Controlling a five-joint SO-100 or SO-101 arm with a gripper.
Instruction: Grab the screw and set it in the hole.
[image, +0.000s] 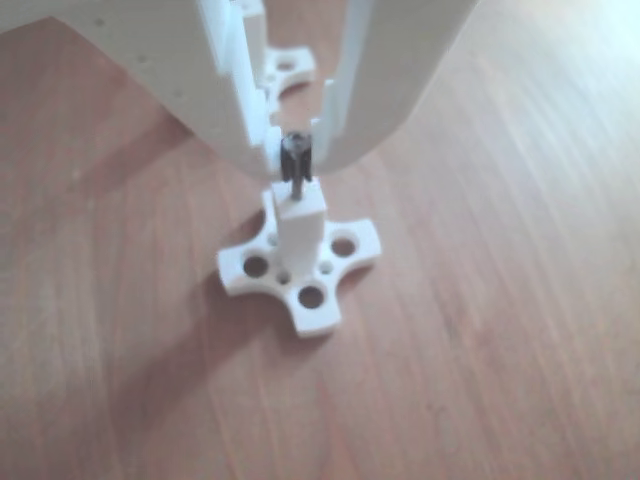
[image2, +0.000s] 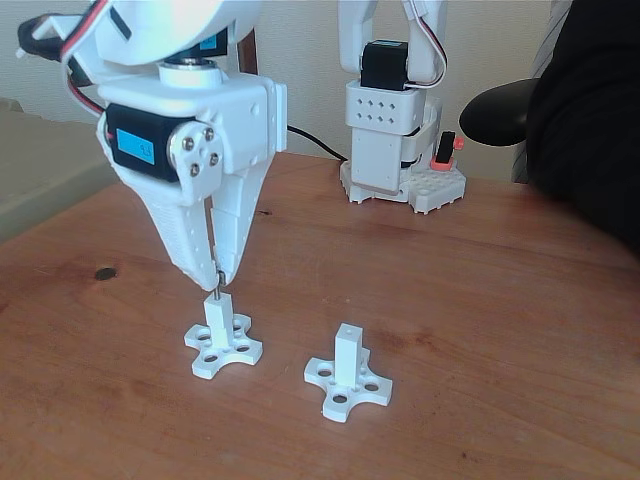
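My white gripper (image: 296, 150) hangs straight above a white square post (image: 300, 228) on its cross-shaped base (image: 312, 298) and is shut on the screw (image: 297, 172). The screw is upright, dark head between the fingertips, shaft pointing down. Its tip meets the post's top face right at the hole, which the tip hides; how deep it sits I cannot tell. In the fixed view the gripper (image2: 216, 282) pinches the screw (image2: 217, 289) just over the left post (image2: 217, 313).
A second white post (image2: 347, 348) on its cross base (image2: 345, 392) stands to the right in the fixed view. Part of a cross base (image: 285, 67) shows behind the fingers. The arm's base (image2: 388, 150) and a dark sleeve (image2: 590, 130) are at the back right.
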